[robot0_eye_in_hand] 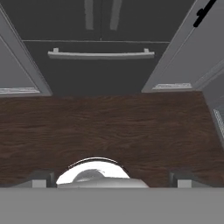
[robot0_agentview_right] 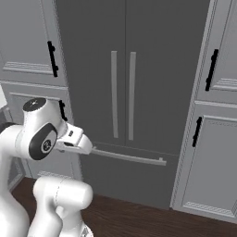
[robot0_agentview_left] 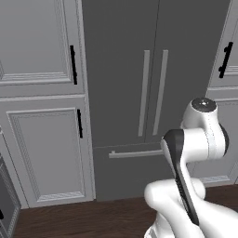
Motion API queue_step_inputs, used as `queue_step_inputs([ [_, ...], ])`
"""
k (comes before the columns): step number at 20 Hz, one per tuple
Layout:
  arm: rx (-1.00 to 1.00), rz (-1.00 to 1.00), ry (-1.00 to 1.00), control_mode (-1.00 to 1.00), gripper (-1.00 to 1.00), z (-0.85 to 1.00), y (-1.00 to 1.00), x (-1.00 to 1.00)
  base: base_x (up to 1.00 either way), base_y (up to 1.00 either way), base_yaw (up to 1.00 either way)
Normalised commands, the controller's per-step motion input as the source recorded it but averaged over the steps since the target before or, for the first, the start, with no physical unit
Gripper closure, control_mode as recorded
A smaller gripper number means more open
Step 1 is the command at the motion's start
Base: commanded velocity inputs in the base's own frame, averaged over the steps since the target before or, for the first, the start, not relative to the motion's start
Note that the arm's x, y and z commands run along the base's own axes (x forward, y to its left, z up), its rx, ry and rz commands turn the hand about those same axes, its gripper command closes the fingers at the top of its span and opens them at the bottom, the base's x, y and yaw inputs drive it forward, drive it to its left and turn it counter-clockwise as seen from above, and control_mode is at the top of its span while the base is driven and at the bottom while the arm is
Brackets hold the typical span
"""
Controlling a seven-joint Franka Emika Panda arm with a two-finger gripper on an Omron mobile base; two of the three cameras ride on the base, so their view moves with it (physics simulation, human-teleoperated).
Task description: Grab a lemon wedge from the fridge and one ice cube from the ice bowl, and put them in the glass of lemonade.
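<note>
Hand view: gripper (robot0_eye_in_hand: 111,178) jaws wide apart and empty, fridge (robot0_eye_in_hand: 100,26) straight ahead with doors shut, so lemon wedge, ice and lemonade steps are all still to do.

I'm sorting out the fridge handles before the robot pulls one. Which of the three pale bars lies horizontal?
The drawer handle, low on the fridge. It runs sideways across the lower front, while the two door handles above stand upright, side by side.

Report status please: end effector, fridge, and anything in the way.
End effector open, empty, aimed low over the floor. Fridge shut, both doors closed, handles untouched. Lemon wedge not visible. No obstacle before the fridge.
</note>
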Motion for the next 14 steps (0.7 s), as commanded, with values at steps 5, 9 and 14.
queue_step_inputs([
  [5,0.03,-0.01,-0.02,-1.00,-1.00,-0.02,-0.19,0.67,0.00,0.00,0.00],
  [9,0.02,0.00,-0.13,-1.00,-1.00,0.02,0.02,1.00,0.00,0.00,0.00],
  [14,0.01,0.00,-0.16,-1.00,-1.00,0.17,0.11,1.00,0.00,0.00,0.00],
])
